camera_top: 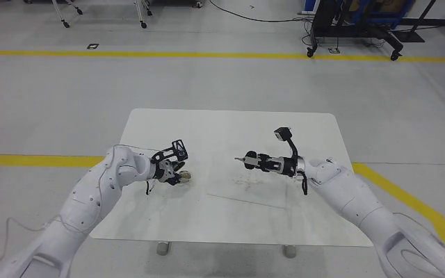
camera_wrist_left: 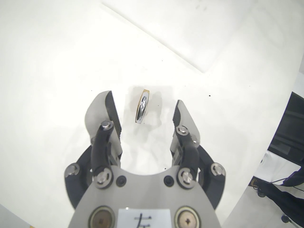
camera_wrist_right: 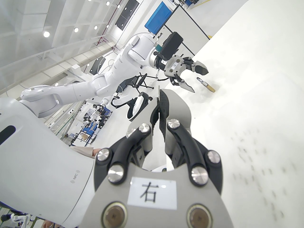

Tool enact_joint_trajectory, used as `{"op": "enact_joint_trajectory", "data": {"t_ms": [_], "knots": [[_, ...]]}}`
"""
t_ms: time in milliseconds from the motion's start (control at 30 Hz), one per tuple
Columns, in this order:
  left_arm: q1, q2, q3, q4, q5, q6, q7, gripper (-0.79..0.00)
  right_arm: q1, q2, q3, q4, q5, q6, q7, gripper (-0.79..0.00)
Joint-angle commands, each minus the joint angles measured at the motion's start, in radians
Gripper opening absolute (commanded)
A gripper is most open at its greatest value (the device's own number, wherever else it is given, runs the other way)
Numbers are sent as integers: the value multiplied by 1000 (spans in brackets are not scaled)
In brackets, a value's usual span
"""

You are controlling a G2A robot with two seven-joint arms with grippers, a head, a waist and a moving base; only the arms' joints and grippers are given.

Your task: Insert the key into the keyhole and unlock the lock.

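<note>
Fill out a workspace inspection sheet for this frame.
Surface: white table, scuffed near its middle.
Job's things: lock lies on the table between the fingers of the left gripper, touching neither; key pinched in the right gripper, apart from the lock.
Clutter: clear sheet lying flat on the table.
Grippers: left open; right shut on the key.
Cables: black cable on the floor beyond the table.
Surroundings: yellow floor lines, wheeled stand.

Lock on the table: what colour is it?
The lock is brass-gold and shiny silver; best in left wrist view.
</note>
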Motion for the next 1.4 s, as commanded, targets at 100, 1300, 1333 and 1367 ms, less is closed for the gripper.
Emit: {"op": "enact_joint_trajectory", "data": {"t_ms": [100,1300,1333,1367], "knots": [[-13,-10,16,16,-2,1,-5,-677,0,0,0,0,0,0,0,-785],[7,-21,-53,69,-192,-10,134,-785,0,0,0,0,0,0,0,-785],[22,-21,-57,78,-257,-57,151,-785,0,0,0,0,0,0,0,-785],[25,-22,-61,102,-336,-107,150,-785,-2,0,0,-4,-2,3,-4,-785]]}}
